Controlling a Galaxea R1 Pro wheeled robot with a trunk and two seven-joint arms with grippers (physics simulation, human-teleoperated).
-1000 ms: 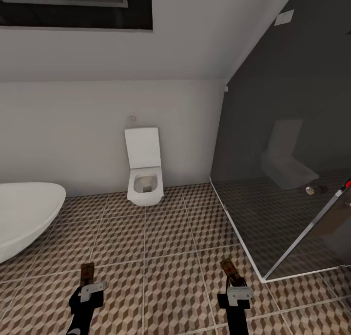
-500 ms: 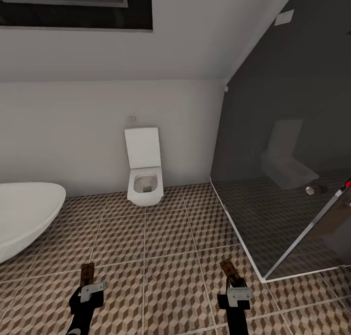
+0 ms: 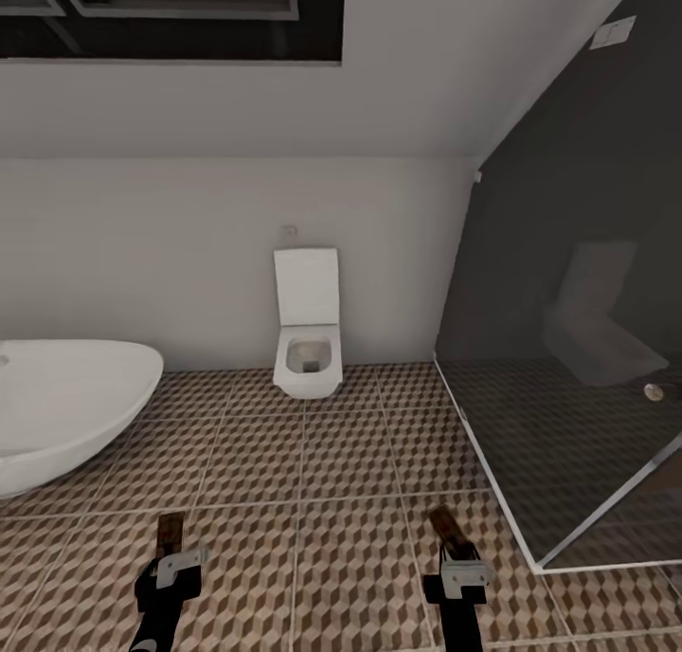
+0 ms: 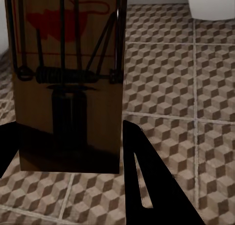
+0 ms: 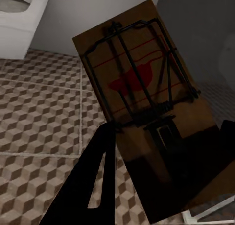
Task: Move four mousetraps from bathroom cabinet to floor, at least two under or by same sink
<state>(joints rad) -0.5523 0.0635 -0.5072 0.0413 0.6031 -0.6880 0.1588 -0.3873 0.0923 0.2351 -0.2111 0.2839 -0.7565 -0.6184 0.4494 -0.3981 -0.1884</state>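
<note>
Cube-tiled bathroom floor (image 3: 341, 462) beneath two tan, black-wired, red-marked mousetraps (image 4: 68, 78)

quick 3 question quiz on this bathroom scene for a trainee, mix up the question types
1. True or false: each hand holds a flat tan wooden mousetrap with black wire.
2. Multiple choice: what stands against the far wall straight ahead? A) white toilet B) orange-brown cabinet C) white wall-hung sink
3. Fill in: the white oval ____ lies on the robot's left.

Key
1. True: left hand grips one mousetrap, right hand grips the other mousetrap, above the cube-patterned tile floor.
2. A, the white toilet.
3. bathtub.
</note>
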